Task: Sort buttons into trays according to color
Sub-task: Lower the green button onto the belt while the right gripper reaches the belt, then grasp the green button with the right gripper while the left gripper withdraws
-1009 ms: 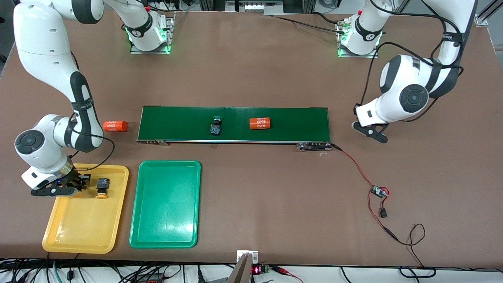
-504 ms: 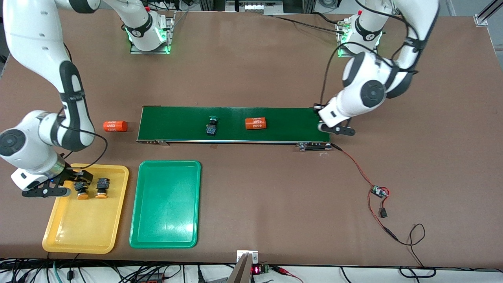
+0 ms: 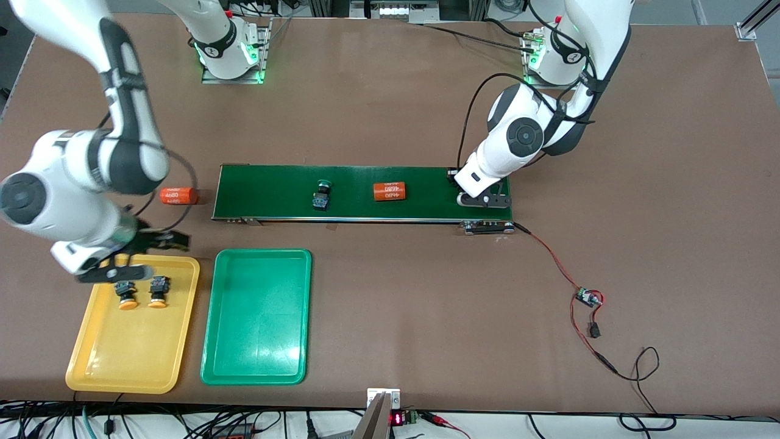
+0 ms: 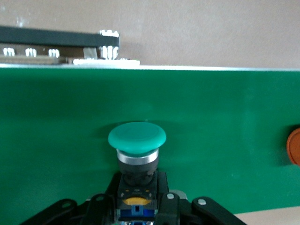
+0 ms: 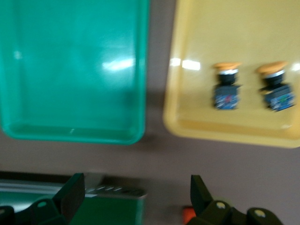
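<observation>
The left gripper (image 3: pixel 482 200) is clamped on a green-capped button (image 4: pixel 137 140) and now hangs low over the conveyor belt (image 3: pixel 274 183), at its end toward the left arm; a second ago it was off the belt altogether. In the left wrist view the button's body sits between the fingers, its long axis running straight out from the gripper, cap outermost. The right gripper (image 3: pixel 137 256), fingers spread and empty, has risen from the yellow tray (image 3: pixel 97 360) and sits over that tray's edge nearest the belt. Two orange-capped buttons (image 3: pixel 127 294) (image 3: pixel 158 291) now lie side by side in the yellow tray, caps toward the front camera, so yellow looks sorted. The green tray (image 3: pixel 256 353), beside it, holds nothing. Another green button (image 3: pixel 320 196) lies mid-belt, cap away from the front camera, near an orange cylinder (image 3: pixel 389 191). A second cylinder (image 3: pixel 178 196) lies off the belt's other end.
</observation>
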